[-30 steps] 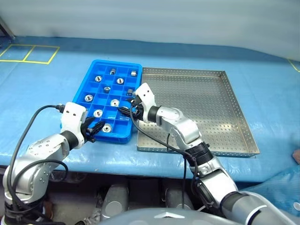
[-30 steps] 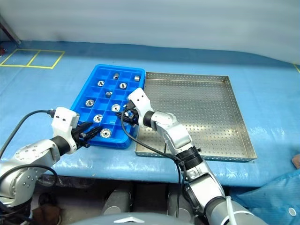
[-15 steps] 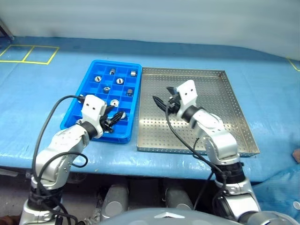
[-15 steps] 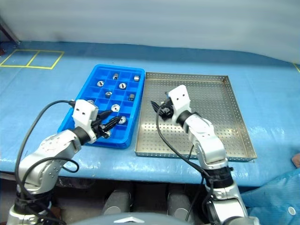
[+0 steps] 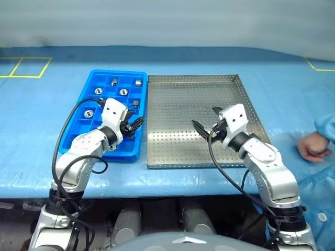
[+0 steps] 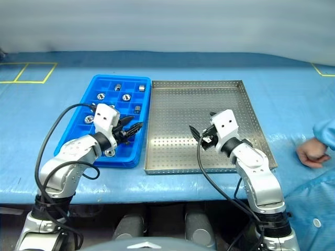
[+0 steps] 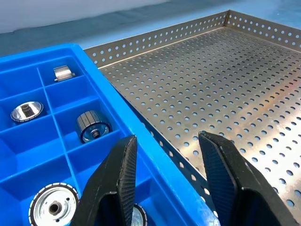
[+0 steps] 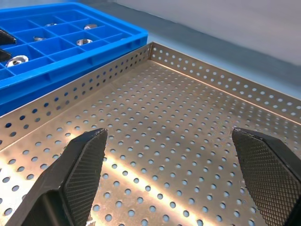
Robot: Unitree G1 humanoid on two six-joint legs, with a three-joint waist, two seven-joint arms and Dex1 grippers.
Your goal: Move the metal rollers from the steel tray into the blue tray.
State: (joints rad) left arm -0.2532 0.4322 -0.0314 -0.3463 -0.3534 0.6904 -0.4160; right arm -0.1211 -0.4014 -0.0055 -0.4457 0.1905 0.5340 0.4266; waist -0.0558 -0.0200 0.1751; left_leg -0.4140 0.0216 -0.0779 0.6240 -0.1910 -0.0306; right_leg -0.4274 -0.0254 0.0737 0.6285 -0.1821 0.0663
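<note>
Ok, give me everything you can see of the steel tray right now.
The steel tray is a large, square, shallow pan of grey perforated sheet metal with low raised rims, also punched with holes. It lies flat on the blue cover, its left rim against the blue tray. No rollers show on its floor. The right gripper hangs open over its middle, and the left gripper reaches toward its left rim from above the blue tray.

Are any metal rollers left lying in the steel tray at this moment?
No: the steel tray shows bare perforated sheet across its floor, and the metal rollers sit in compartments of the blue tray.
</note>
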